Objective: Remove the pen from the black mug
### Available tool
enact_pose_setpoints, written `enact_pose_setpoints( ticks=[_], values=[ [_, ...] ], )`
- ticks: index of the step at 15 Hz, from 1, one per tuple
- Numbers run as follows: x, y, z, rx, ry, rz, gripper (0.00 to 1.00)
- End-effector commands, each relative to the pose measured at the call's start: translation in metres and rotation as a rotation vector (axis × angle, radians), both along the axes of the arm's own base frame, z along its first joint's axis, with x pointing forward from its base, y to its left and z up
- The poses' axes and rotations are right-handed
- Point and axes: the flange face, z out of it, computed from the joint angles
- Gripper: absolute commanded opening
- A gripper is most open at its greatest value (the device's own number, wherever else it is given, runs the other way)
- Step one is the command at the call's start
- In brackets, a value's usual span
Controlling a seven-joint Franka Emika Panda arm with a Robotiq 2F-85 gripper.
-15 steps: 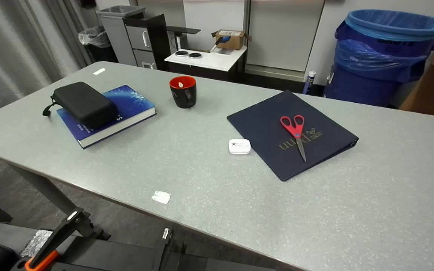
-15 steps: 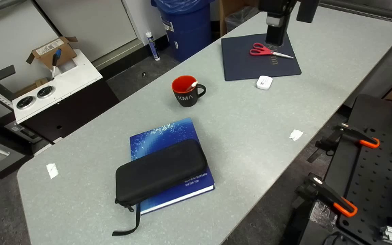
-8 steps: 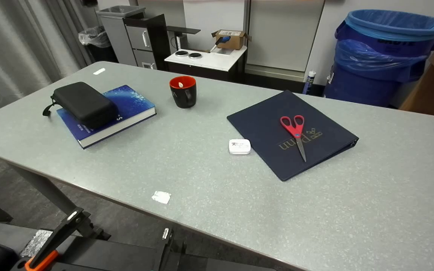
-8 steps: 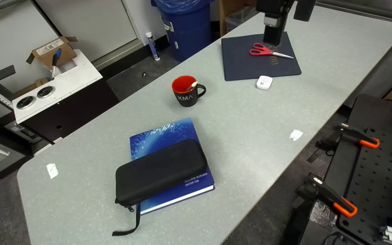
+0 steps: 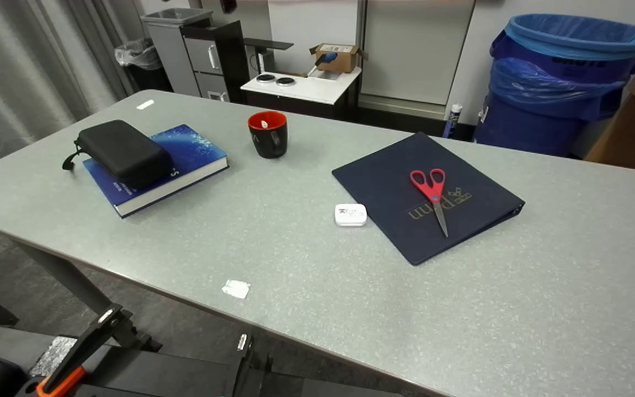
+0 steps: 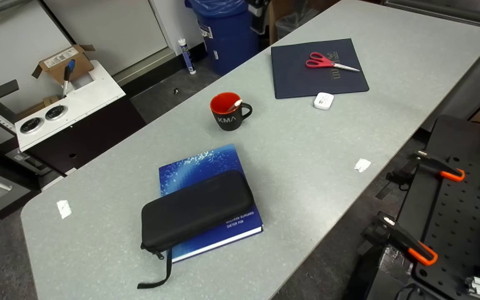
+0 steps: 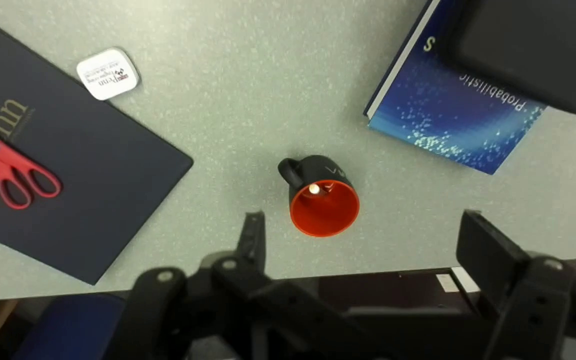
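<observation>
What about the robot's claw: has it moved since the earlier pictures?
Yes, the gripper has; in an exterior view, its visible finger shifted left from the dark folder to overlap the blue bin.

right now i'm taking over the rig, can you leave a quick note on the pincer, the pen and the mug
Pincer: open, holding nothing, raised clear of the table.
Pen: inside the black mug, slanted on the handle side, pale end showing.
Mug: upright on the table.
Done: nothing yet; pen neither gripped nor out.
Left: probably lower the pincer over the mug, close it on the pen's pale end, then lift the pen out.
</observation>
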Motion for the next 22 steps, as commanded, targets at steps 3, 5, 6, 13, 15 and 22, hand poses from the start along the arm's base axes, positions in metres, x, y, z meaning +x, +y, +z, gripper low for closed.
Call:
enact_pose_setpoints(
  ticks=[3, 5, 6, 13, 15, 22],
  values=[
    [0.032, -0.002, -0.031, 0.032, 0.048, -0.040, 1.00],
    [0.043, 0.001, -0.042, 0.050, 0.068, -0.045, 1.00],
    [0.046, 0.002, -0.043, 0.051, 0.069, -0.043, 1.00],
    [0.086, -0.001, -0.116, 0.055, 0.141, -0.086, 1.00],
    [0.101, -0.004, -0.143, 0.026, 0.148, -0.126, 1.00],
    [0.147, -0.011, -0.198, -0.003, 0.181, -0.199, 1.00]
  ],
)
